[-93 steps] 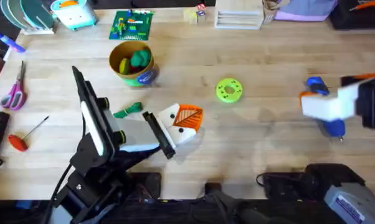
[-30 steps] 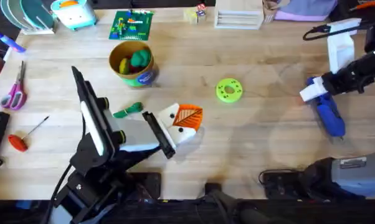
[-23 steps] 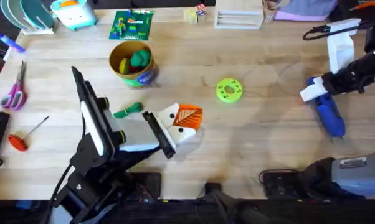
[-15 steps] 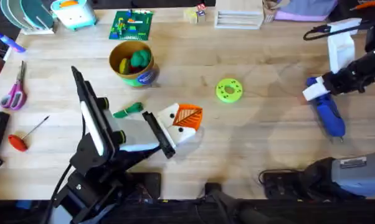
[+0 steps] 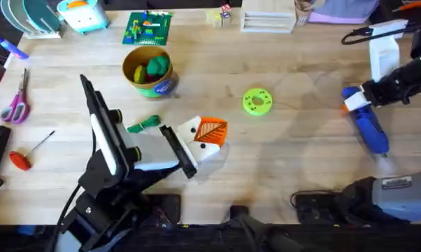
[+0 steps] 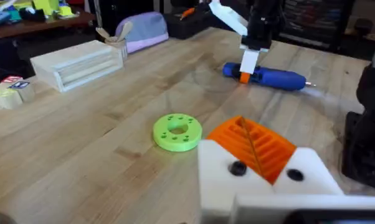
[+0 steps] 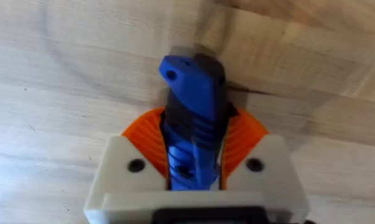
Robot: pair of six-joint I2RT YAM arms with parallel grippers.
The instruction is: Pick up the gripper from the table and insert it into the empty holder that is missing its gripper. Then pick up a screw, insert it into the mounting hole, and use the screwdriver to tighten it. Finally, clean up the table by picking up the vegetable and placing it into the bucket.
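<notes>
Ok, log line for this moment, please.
right gripper: shut on screwdriver, on table | left gripper: shut, empty, orange gripper seated | vegetable: on table, outside bucket

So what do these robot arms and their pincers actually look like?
Both arms are mostly black, jointed like a desk lamp, with white panels. The left arm has a white strip along its upper link. The right arm carries a white block and a thin black cable looping over it. The right gripper has chunky white fingers with small dark screw holes and orange ribbed pads.
</notes>
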